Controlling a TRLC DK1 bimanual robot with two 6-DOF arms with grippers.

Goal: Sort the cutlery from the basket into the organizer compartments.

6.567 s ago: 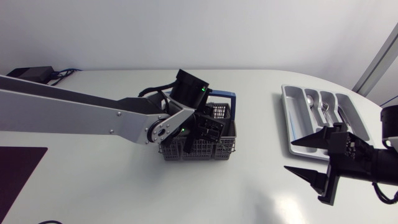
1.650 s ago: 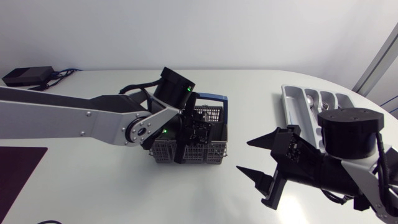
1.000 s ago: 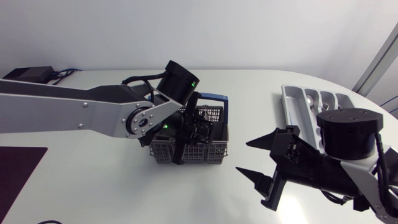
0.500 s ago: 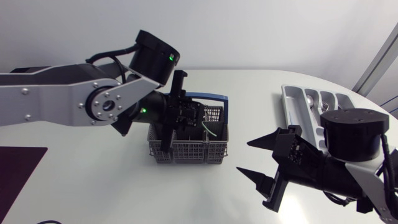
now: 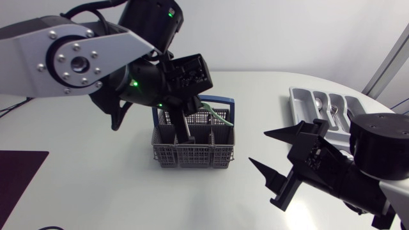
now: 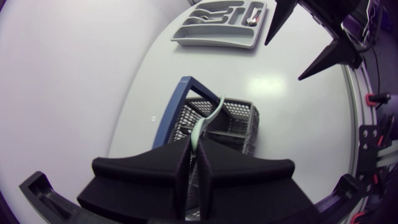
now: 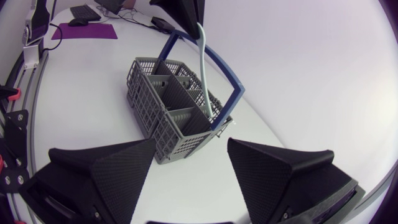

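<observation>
The grey wire basket [image 5: 192,155] with a blue handle [image 5: 220,100] stands mid-table. Above it my left gripper [image 5: 186,131] is shut on one end of a pale green utensil [image 5: 217,117], whose other end hangs clear over the basket. The left wrist view shows that utensil [image 6: 206,120] pinched between the fingers [image 6: 181,163], over the basket [image 6: 239,124]. I cannot tell what kind of utensil it is. My right gripper [image 5: 261,148] hangs open to the right of the basket, holding nothing. Seen from the right gripper [image 7: 189,149], the basket [image 7: 163,109] and utensil [image 7: 203,59] lie ahead.
The grey organizer tray [image 5: 297,107] sits at the far right with metal spoons [image 5: 319,102] in its compartments; it also shows beyond the basket as a tray [image 6: 211,42]. Bare tabletop lies in front of the basket.
My left arm has risen from inside the basket, drawing the green utensil up with it. The right arm has shifted slightly rightward, its gripper still open.
</observation>
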